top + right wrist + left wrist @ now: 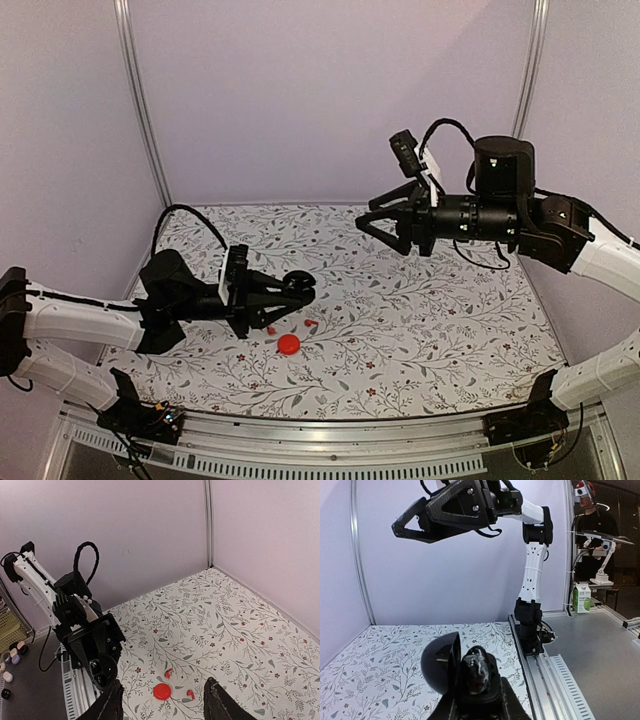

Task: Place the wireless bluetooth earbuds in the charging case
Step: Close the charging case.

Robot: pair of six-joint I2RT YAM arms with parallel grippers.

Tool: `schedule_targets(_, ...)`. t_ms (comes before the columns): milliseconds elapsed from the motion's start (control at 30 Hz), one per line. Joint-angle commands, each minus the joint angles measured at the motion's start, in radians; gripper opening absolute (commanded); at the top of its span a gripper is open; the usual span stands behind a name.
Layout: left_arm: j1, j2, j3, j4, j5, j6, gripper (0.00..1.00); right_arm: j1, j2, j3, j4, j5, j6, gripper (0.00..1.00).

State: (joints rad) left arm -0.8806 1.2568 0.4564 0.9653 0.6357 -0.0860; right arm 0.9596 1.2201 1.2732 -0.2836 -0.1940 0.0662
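While the left gripper [296, 290] clamps a black case [303, 281], the red earbuds [311, 323] lie just below it, centre frame; the right gripper [385, 224], splayed and empty, hangs farther off, upper right.

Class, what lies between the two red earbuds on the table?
Nothing but bare flowered cloth separates the red earbuds; the red case sits beside them, not between. The right wrist view shows it best.

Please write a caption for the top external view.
Left gripper holds a black case; right gripper is raised, open; a red case and two red earbuds lie on the floral table.
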Motion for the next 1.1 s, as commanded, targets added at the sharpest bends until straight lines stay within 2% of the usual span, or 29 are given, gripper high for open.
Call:
schedule_targets(0,0.004,-0.02,0.01,-0.025,0.061,0.031,0.0,-0.005,0.003,-0.01,-0.014,-0.221,-0.075,0.55)
schedule_targets(100,0.002,-0.007,0.029,-0.035,0.091,0.019,0.0,-0.005,0.044,0.003,-0.037,-0.322,-0.128,0.55)
schedule_targets(267,-0.008,0.005,0.045,-0.039,0.105,0.008,0.0,-0.004,0.079,0.012,-0.023,-0.4,-0.138,0.55)
schedule_targets(400,-0.018,0.01,0.056,-0.063,0.101,0.021,0.0,0.004,0.12,0.034,-0.028,-0.453,-0.13,0.48)
schedule_targets(667,-0.04,0.029,0.079,-0.096,0.094,0.046,0.0,0.036,0.184,0.075,-0.054,-0.475,-0.133,0.46)
schedule_targets(867,-0.044,0.035,0.09,-0.107,0.094,0.049,0.0,0.05,0.219,0.091,-0.074,-0.503,-0.147,0.5)
schedule_targets(1067,-0.045,0.037,0.095,-0.112,0.088,0.042,0.0,0.069,0.246,0.106,-0.086,-0.527,-0.163,0.48)
